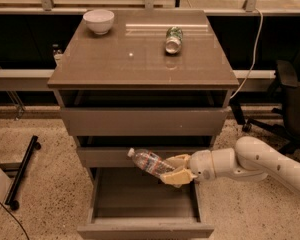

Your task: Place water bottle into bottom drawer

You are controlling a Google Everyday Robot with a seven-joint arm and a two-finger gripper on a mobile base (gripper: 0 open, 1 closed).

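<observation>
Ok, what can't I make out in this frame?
All in the camera view:
1. Water bottle: its base end is hidden inside the gripper that holds it.
2. Bottom drawer: its front face is cut off by the lower edge.
3. Arm: it runs off the right edge, so the mobile base is unseen.
4. Can: its print is too small to read.
</observation>
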